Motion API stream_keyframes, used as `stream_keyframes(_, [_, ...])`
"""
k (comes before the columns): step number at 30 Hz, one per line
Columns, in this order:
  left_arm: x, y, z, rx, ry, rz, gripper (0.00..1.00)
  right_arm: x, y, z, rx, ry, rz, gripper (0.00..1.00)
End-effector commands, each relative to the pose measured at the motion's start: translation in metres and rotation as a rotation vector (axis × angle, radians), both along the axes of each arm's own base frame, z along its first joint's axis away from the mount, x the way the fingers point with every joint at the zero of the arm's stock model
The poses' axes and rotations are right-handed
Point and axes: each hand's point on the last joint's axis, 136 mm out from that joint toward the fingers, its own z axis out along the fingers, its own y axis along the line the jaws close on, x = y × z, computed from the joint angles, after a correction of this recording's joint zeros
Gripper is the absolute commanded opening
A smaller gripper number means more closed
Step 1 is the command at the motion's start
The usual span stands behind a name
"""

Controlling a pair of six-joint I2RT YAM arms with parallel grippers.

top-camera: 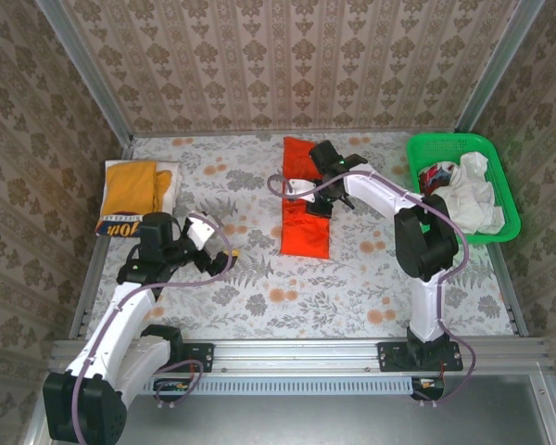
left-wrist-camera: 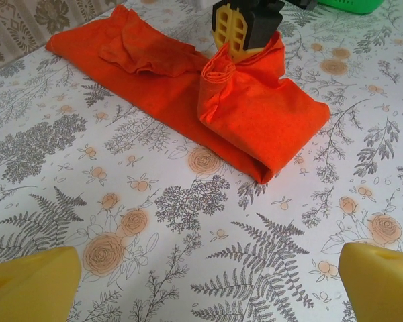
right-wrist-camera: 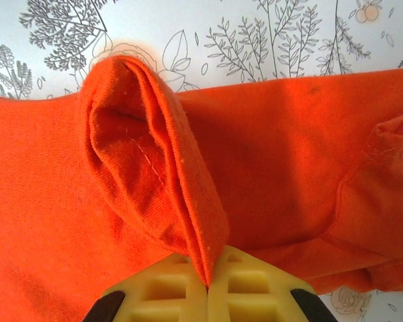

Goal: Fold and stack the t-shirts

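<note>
Right wrist view puts my right end effector (right-wrist-camera: 208, 285) clenched on a raised fold of the orange-red t-shirt (right-wrist-camera: 289, 154), its 2 yellow fingers (right-wrist-camera: 161, 295) pressed together with the cloth ridge pinched between them. From the top external view, that t-shirt lies as a long strip on the middle of the floral surface (top-camera: 352, 287), with its far end near the back wall and the pinch partway along it. My left end effector (left-wrist-camera: 208, 288) is released, jaws wide, hovering over bare surface near the t-shirt and grasping nothing. A mustard-yellow t-shirt (top-camera: 134, 190) lies folded at the far-left corner of the surface. At the far right, the green basket (top-camera: 449, 141) holds heaped white t-shirts (top-camera: 468, 195).
</note>
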Motion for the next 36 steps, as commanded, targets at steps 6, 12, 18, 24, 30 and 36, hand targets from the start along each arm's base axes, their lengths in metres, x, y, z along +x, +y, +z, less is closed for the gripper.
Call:
stream_keyframes(6, [-0.003, -0.004, -0.002, -0.007, -0.005, -0.033, 1.00, 0.015, -0.009, -0.011, -0.037, -0.001, -0.013, 0.00])
stream_keyframes(12, [-0.002, -0.004, -0.004, -0.008, -0.001, -0.034, 1.00, 0.022, -0.006, -0.018, -0.035, -0.005, -0.021, 0.00])
stream_keyframes(18, [-0.002, -0.005, -0.005, -0.011, 0.001, -0.040, 1.00, 0.026, -0.002, -0.021, -0.021, 0.001, -0.025, 0.01])
stream_keyframes(24, [-0.002, -0.005, -0.006, -0.009, 0.004, -0.041, 1.00, 0.027, -0.001, -0.022, -0.017, 0.006, -0.026, 0.01])
stream_keyframes(30, [-0.003, -0.005, -0.007, -0.008, 0.007, -0.042, 1.00, 0.018, 0.006, 0.001, 0.052, -0.006, -0.011, 0.01])
stream_keyframes(36, [-0.003, -0.005, -0.006, -0.011, 0.007, -0.046, 1.00, 0.022, 0.001, -0.008, 0.010, -0.009, -0.017, 0.01])
